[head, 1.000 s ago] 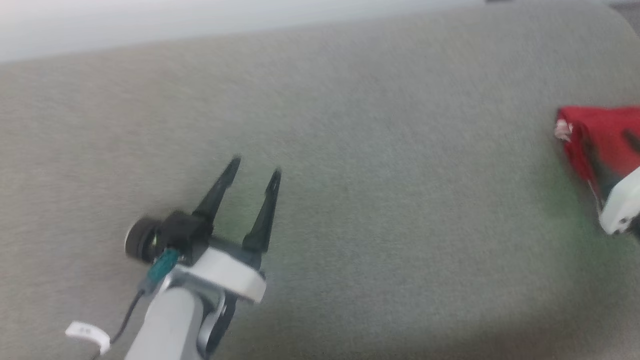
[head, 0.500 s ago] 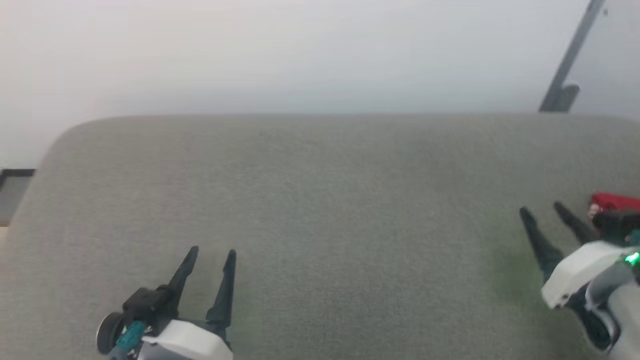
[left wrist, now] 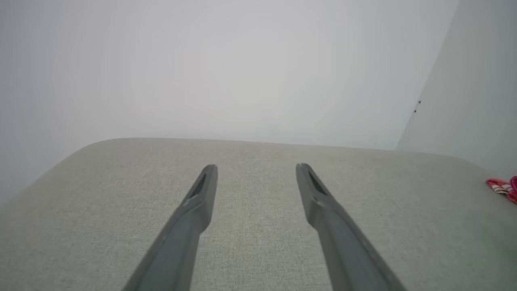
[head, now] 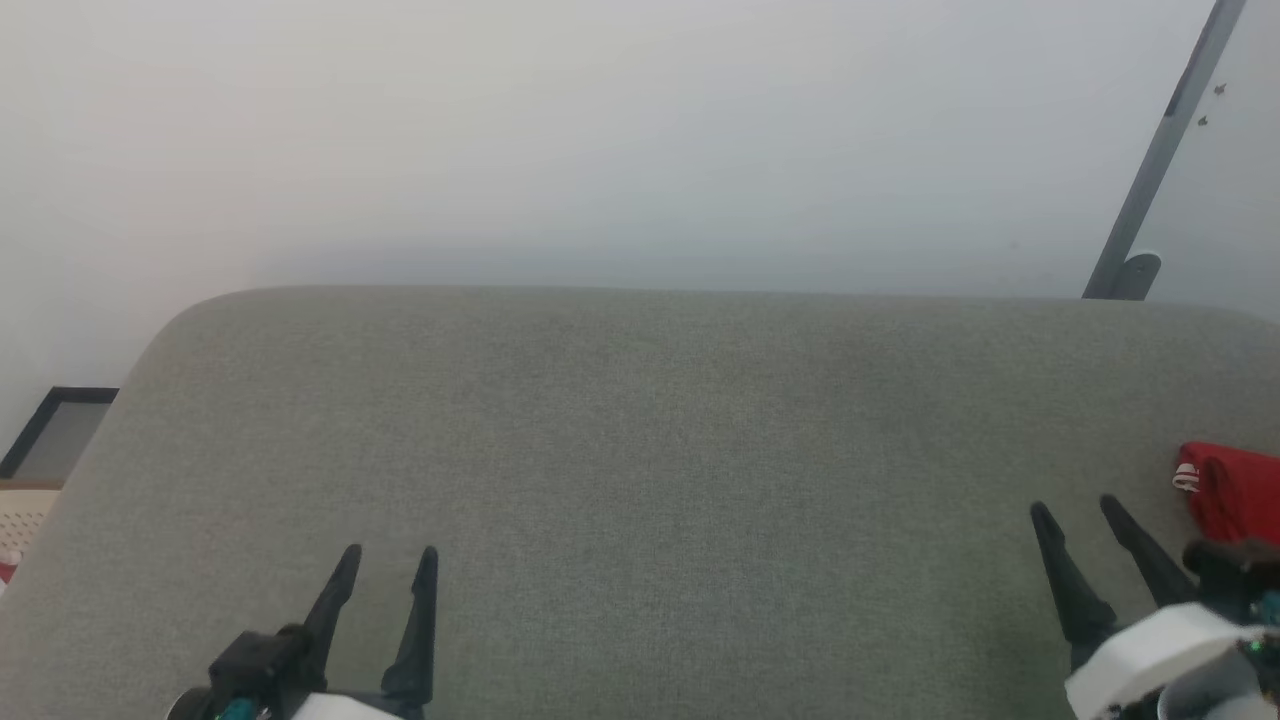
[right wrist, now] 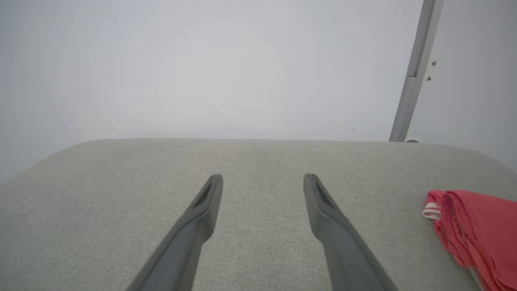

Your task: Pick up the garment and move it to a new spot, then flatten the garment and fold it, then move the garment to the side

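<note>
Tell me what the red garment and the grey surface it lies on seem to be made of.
Garment: soft matte cloth, probably a knit; it lies in limp folds with a slightly fuzzy face and striped trim at one edge. Fibre cannot be told.
Grey surface: matte woven upholstery-like fabric; a fine weave grain shows, and the rounded corners suggest padding underneath.

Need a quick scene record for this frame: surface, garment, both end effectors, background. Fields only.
surface: grey fabric cushion against a pale wall
garment: red with a bit of white trim, compact rather than spread out, at the cushion's far right, cut off by the frame edge
left end effector: open, holding nothing, over the cushion
right end effector: open, holding nothing, beside the garment, apart from it
background: grey pole, upper right
</note>
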